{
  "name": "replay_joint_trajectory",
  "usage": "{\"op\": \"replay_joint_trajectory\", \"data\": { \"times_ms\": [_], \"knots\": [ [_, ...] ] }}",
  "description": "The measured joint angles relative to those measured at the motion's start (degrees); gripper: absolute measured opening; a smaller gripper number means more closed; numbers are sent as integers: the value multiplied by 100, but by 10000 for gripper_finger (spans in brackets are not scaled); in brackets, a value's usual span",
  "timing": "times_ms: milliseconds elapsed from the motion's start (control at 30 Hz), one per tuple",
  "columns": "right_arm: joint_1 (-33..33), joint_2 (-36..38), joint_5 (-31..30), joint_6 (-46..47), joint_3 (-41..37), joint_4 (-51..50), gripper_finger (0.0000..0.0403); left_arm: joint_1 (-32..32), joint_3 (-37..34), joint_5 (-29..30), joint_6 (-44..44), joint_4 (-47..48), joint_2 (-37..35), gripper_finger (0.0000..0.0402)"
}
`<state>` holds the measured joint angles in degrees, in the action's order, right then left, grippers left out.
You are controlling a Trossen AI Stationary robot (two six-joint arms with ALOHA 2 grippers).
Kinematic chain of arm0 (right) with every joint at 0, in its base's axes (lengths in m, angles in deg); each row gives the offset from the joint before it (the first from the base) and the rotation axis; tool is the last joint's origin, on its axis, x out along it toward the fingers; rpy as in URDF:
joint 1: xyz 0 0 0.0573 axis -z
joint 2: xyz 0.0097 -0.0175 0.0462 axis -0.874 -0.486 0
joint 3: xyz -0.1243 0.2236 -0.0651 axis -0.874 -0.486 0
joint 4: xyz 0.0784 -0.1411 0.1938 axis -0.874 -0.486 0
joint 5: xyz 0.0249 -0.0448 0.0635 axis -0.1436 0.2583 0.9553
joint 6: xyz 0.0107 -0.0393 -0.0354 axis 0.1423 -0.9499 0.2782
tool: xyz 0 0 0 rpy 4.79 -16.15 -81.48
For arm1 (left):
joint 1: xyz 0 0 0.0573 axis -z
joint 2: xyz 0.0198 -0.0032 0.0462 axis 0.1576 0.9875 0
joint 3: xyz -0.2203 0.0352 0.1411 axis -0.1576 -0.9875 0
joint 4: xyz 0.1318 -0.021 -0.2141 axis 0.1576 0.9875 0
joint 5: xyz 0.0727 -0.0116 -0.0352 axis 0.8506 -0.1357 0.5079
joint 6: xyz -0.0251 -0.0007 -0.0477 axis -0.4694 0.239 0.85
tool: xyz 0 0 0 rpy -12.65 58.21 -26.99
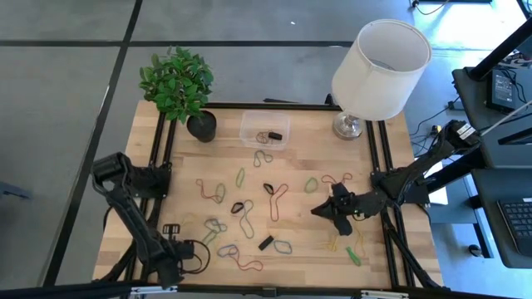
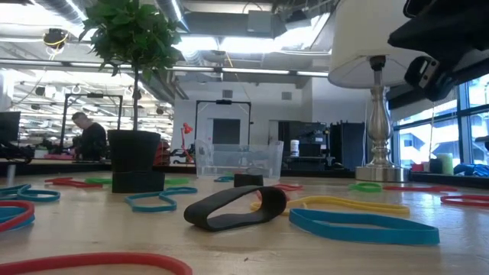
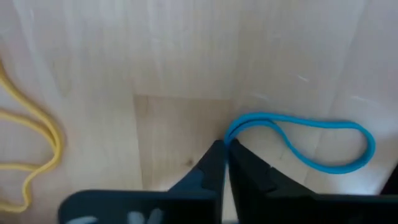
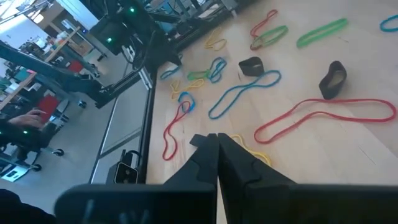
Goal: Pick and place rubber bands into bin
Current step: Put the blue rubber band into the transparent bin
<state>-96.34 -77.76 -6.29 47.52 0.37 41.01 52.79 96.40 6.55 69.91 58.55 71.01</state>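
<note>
Lying flat and scattered on the worktop (image 1: 391,257) before the bin (image 1: 264,129), the bands (image 1: 277,199) look light and floppy, best pinched on one strand, while the left gripper (image 3: 225,149) is closed with its fingertips at the end of a blue band and the right gripper (image 4: 216,140) is closed, apparently empty.

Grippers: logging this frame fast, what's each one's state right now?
Left gripper: shut, fingertips at the end of a blue rubber band; grip on it cannot be told.
Right gripper: shut, holding nothing visible.
</note>
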Motion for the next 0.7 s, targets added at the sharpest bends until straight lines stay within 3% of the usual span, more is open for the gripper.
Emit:
{"op": "replay_joint_trajectory", "data": {
  "times_ms": [400,700],
  "knots": [
    [0,0,0,-368,0,-7,6,-667,1119,90,-235,641,78,3],
    [0,0,15,-888,0,-186,6,-1871,2203,713,-302,1318,56,3]
  ]
}}
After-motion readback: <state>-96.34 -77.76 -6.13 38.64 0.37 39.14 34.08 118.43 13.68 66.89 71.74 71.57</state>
